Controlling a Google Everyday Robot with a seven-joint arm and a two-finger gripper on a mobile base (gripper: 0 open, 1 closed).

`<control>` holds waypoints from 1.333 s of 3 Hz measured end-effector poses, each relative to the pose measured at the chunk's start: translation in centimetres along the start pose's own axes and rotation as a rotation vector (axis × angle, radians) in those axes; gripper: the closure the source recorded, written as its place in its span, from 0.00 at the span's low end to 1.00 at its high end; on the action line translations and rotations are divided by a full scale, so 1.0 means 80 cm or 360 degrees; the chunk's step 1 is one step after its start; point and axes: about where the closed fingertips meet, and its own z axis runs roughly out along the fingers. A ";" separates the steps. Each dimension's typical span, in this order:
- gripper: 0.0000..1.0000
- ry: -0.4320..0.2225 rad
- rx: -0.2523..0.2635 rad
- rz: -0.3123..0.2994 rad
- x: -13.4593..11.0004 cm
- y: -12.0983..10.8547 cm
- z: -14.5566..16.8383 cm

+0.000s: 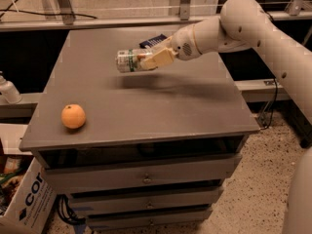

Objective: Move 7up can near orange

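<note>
At the far left edge a small white bottle [7, 90] stands on a low ledge beside the cabinet, and below it a cardboard box [22, 204] with dark lettering sits on the floor. The grey table top [161, 111] of a drawer cabinet fills the middle of the view, with drawer fronts [146, 178] stacked under it. The orange [73, 116] rests on the top near its front left corner, close to the left edge, touching nothing else. Further right and toward the back, the 7up can [126, 61] hangs in the air above the table, lying on its side with one end pointing left. A soft shadow falls on the surface underneath it, so it is clear of the top. The can is well apart from the orange, up and to the right of it in the view. The gripper [145, 60] is clamped on the can's right-hand part, its cream-coloured fingers [158, 58] pressed against the can's sides. Just behind the gripper a flat dark packet [152, 41] lies on the table near the back edge. The white arm [229, 26] reaches in from the right, bending at a rounded joint in the upper right. At the right, a black cable [271, 99] hangs down beside the cabinet toward the speckled floor [258, 179].
</note>
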 end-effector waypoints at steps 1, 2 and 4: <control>1.00 -0.0021 -0.0011 0.0009 0.009 0.024 -0.015; 1.00 -0.0039 -0.0034 0.0029 0.020 0.050 -0.021; 1.00 -0.0017 -0.0208 0.0050 0.038 0.117 0.000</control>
